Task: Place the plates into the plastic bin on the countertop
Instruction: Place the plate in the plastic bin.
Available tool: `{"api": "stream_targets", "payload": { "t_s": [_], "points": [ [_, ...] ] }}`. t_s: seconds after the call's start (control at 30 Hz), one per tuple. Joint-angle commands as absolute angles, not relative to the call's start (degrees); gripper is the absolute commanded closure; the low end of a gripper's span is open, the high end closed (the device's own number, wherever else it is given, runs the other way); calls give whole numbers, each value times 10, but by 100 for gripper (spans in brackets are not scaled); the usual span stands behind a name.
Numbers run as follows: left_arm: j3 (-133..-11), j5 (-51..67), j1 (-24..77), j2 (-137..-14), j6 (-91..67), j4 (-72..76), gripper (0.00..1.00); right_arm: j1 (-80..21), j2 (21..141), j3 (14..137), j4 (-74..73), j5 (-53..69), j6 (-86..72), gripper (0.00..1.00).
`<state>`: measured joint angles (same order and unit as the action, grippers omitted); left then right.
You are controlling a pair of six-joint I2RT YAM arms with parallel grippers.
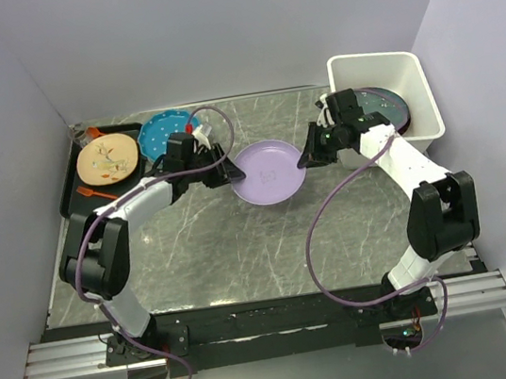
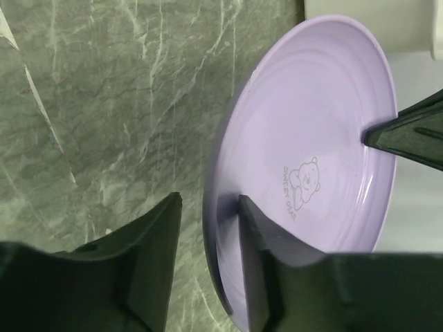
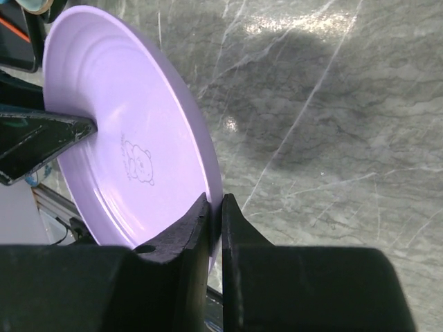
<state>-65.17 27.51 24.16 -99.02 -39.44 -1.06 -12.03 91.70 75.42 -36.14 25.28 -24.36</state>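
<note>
Lavender plate (image 3: 131, 138), rim tight within right tool (image 3: 215, 207)

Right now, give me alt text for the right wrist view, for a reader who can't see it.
The right hand pinches the near rim of a lavender plate that carries a small bear print. The left hand sits at the plate's opposite edge, and the dark grey veined countertop fills the right side.

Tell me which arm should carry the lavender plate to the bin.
Right. The right gripper grips the lavender plate by its rim, next to the bin; the left gripper stands open around the opposite rim.
</note>
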Motion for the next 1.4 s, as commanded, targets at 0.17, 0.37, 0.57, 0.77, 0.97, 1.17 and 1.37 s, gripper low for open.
{"api": "stream_targets", "payload": {
  "t_s": [0.17, 0.37, 0.57, 0.77, 0.97, 1.17, 1.37],
  "points": [
    [-668, 258, 246, -951, -376, -30, 39, -127, 897, 742, -320, 292, -259, 99],
    [-670, 242, 245, -940, -375, -37, 23, -127, 895, 740, -322, 292, -257, 99],
    [-668, 229, 246, -928, -374, -39, 12, -127, 894, 735, -319, 291, -257, 100],
    [-665, 216, 246, -917, -372, -40, 4, -127, 895, 730, -316, 289, -257, 100],
    [-661, 203, 245, -905, -374, -36, 1, -127, 896, 725, -316, 285, -255, 100],
    [-654, 203, 243, -896, -375, -24, 1, -127, 897, 729, -318, 278, -254, 100],
    [-655, 201, 240, -896, -375, -25, 1, -127, 901, 736, -321, 272, -254, 100]
  ]
}}
